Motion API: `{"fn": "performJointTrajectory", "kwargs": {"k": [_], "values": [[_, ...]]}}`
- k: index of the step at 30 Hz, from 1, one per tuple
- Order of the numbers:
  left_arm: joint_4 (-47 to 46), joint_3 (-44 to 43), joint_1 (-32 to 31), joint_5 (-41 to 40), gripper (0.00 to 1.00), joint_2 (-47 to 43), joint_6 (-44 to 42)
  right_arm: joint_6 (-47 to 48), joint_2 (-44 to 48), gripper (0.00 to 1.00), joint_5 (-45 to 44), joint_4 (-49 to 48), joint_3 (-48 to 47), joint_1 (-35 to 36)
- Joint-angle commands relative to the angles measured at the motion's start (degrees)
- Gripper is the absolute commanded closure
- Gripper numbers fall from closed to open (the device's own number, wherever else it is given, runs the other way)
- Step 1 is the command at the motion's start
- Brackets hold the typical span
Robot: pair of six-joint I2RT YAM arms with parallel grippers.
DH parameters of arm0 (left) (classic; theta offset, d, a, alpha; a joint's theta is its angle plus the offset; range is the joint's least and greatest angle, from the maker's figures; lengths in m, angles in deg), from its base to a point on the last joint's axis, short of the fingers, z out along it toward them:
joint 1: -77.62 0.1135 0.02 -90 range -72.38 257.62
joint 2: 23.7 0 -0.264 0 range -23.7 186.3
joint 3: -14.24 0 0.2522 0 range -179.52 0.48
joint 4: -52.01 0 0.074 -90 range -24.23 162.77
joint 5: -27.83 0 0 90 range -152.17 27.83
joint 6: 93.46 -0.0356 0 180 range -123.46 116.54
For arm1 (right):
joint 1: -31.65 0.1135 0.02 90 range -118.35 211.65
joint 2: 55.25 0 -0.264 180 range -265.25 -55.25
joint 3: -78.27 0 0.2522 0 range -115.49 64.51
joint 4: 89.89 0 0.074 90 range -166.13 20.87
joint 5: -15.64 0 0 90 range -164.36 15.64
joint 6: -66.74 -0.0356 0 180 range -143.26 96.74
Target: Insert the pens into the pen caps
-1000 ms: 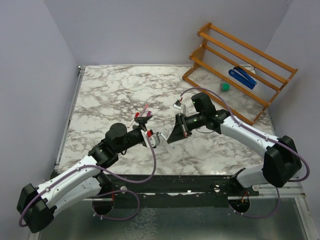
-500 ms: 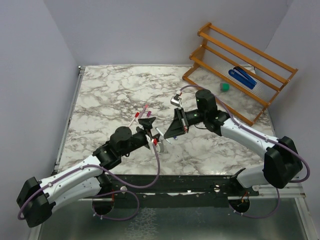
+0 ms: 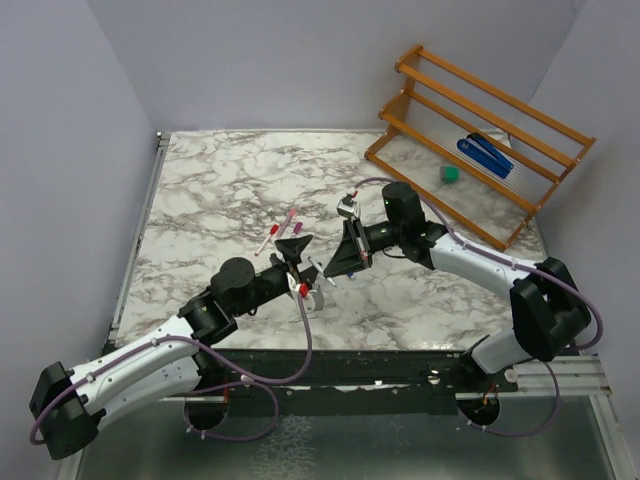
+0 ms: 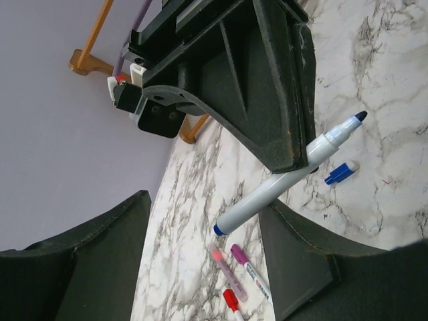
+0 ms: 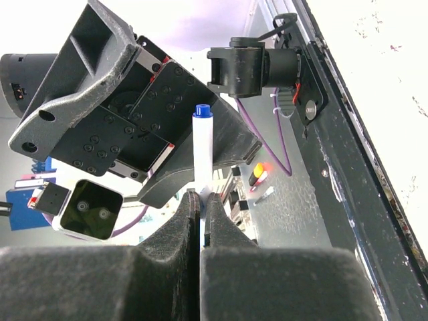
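- The left gripper [image 3: 305,268], nearest the bases, has barely shifted over the last second, though its forearm has swung a little. Its jaws stand wide apart with nothing between them.
- Just right of it, the right gripper [image 5: 201,200] has crept left toward the left one, so the gap between the two has closed. Its jaws are clamped on a white pen [image 4: 287,180] with a blue end, held off the table [image 3: 220,180] with its dark tip bare.
- In the left wrist view, a blue cap [image 4: 342,172] lies on the marble just beyond that tip, apart from it. I can just make it out in the overhead view.
- Judgement: the arms are converging for a handover or for the left one to fetch the cap. The held pen has not been capped yet.
- Farther left, the loose pens [image 3: 281,226] with red and pink ends lie where they were a second ago, untouched.
- Far right, the wooden rack [image 3: 480,100] is unchanged.
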Motion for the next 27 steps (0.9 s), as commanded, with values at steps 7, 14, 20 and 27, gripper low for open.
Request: {"fn": "performJointTrajectory", "kwargs": {"k": [7,14,20,27], "values": [[-0.21,-1.34,-0.54,5.82,0.42,3.39,2.55,-0.14,-3.68,1.0,1.11,-0.22,0.02,-0.17],[0.83,-2.26,-0.98,5.91,0.52,5.77,2.77,-1.37,-4.11,1.0,1.44,-2.12,0.58,-0.19],[1.2,-1.59,-1.27,4.21,0.53,6.2,2.19,-2.49,-3.67,1.0,1.88,-3.51,1.03,-0.2],[2.03,-1.22,-1.38,0.96,0.6,5.65,0.83,-2.76,-2.77,1.0,2.1,-3.74,1.56,-0.2]]}}
